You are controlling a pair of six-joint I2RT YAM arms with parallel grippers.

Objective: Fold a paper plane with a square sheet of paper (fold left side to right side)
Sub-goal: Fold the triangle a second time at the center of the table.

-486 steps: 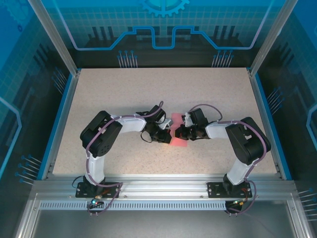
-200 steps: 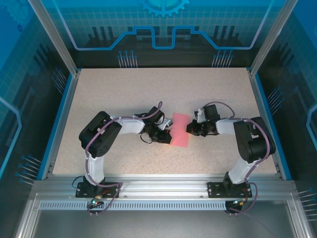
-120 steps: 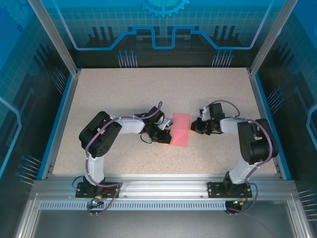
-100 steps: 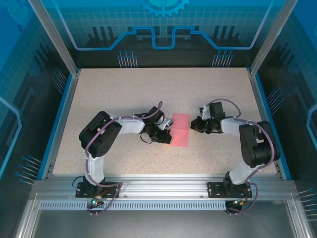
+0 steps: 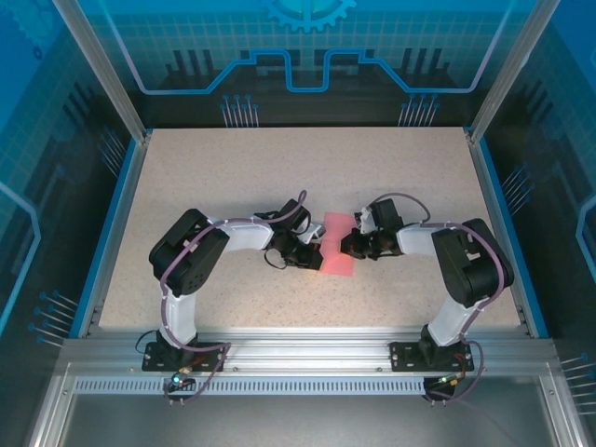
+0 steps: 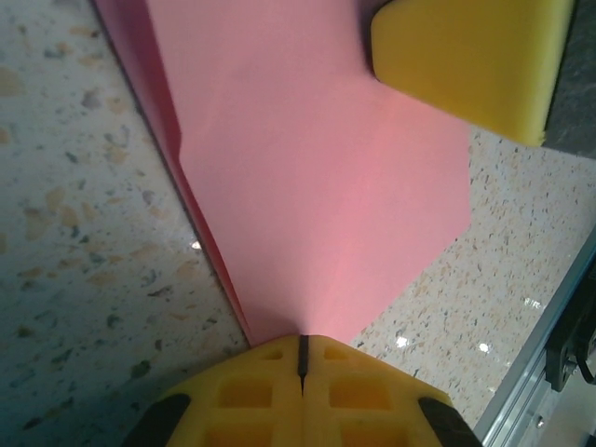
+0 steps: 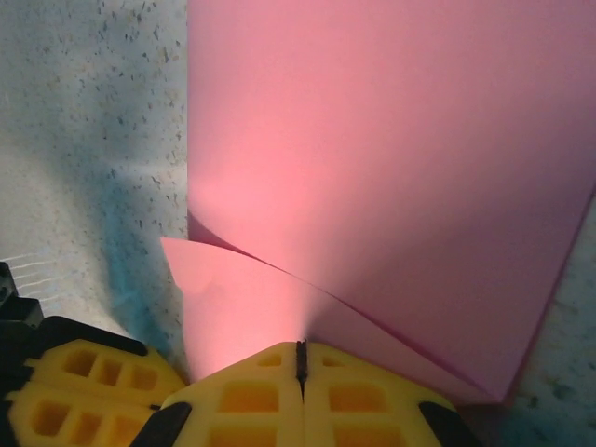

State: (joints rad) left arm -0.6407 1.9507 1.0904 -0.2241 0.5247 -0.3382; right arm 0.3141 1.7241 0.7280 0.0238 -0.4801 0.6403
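The square sheet of paper (image 5: 332,255) lies folded in half on the table, pink-red, with its two layers a little apart at one edge (image 7: 372,140). My left gripper (image 5: 313,258) is shut, and its yellow tips (image 6: 303,346) rest on the sheet's left fold (image 6: 317,186). My right gripper (image 5: 346,246) is shut too, with its tips (image 7: 300,352) on the lower layer at the right edge. Each wrist view catches the other gripper's yellow finger: the right one's finger (image 6: 466,56) and the left one's finger (image 7: 74,391). I cannot tell whether either pair of tips pinches the paper.
The speckled table (image 5: 279,168) is bounded by a blue rim (image 5: 112,223) and an aluminium rail (image 5: 298,345) at the near edge. Both arms bend inward and meet at the middle of the table.
My right gripper had swung out to the right, away from the sheet, and has now come back onto its right edge. The left gripper and the sheet stayed put.
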